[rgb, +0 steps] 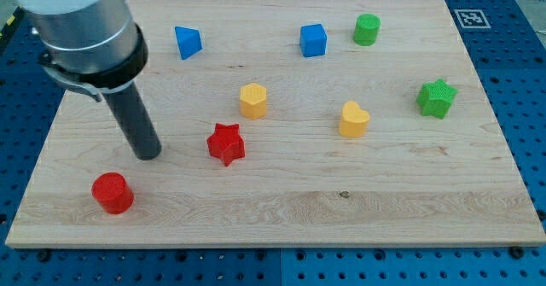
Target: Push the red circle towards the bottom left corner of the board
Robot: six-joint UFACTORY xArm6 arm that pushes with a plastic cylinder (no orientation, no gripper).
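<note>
Pale wooden board on blue pegboard. My tip down on the wood, holding nothing (bare rod), apart from every block, red star just right. Red circle nearer and slightly left of tip, close to the near left corner, probably nearly done. Tip on its far-right side, suited to shoving cornerward.

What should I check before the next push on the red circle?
1. Red circle in view, upright: ok.
2. My tip free of blocks: ok, up-right of the circle, with a gap.
3. Tip on the side away from the bottom left corner: ok.
4. Path from circle to that corner free of blocks: ok.
5. Red star out of the way: ok, to the tip's right.
6. Circle clear of the board edge: ok, though it is close.
</note>
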